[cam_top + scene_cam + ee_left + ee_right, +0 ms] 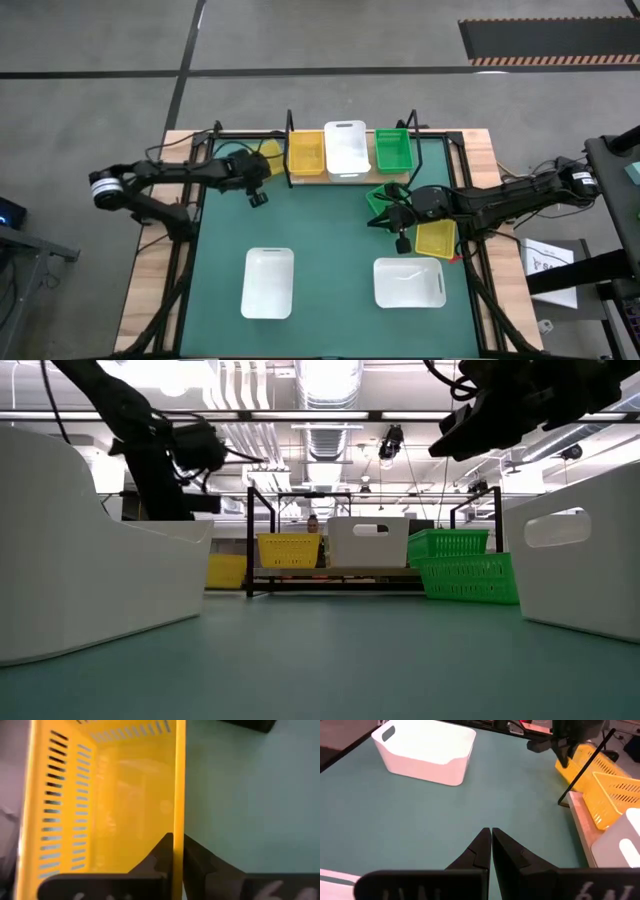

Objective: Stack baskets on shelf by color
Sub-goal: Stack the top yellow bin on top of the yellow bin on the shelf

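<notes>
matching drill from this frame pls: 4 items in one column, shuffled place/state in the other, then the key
Items
1. left gripper
2. right gripper
3. white basket on the shelf
4. green basket off the shelf

Places/states
A. middle slot between a yellow and a green basket
B. shut on the wall of a yellow basket left of the shelf
C. on the mat by the right arm, in front of the shelf's right end
D. shut, holding nothing, above the mat

Pairs: 1-B, 2-D, 3-A, 4-C
</notes>
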`<action>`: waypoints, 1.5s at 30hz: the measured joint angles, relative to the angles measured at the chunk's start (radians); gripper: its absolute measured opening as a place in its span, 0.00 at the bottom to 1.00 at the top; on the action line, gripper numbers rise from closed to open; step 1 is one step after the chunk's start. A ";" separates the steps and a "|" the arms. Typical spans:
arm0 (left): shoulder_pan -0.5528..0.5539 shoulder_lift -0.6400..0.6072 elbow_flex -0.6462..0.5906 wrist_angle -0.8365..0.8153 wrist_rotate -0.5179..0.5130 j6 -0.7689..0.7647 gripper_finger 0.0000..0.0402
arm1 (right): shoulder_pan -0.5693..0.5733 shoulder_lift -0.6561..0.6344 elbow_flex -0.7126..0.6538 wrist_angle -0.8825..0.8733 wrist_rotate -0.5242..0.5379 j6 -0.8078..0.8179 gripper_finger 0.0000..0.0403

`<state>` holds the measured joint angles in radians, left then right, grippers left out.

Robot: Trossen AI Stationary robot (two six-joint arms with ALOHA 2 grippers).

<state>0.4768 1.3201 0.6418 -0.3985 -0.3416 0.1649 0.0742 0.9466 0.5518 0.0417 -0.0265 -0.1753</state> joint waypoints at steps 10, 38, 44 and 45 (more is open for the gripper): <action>-0.064 -0.366 0.011 -0.223 -0.106 -0.053 0.00 | 0.000 0.006 0.000 0.000 0.000 0.021 0.02; -0.650 -0.492 0.127 -0.030 0.311 -0.196 0.00 | 0.000 0.026 0.006 0.144 -0.009 0.011 0.25; -0.750 -0.370 0.128 0.094 0.312 -0.214 0.00 | -0.001 0.025 0.111 0.148 -0.090 -0.081 0.39; -0.762 -0.353 0.128 0.117 0.313 -0.214 0.00 | -0.001 0.025 0.134 0.140 -0.127 -0.097 0.41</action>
<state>-0.2853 0.9672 0.7700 -0.2812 -0.0282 -0.0495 0.0731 0.9718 0.6861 0.1815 -0.1537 -0.2725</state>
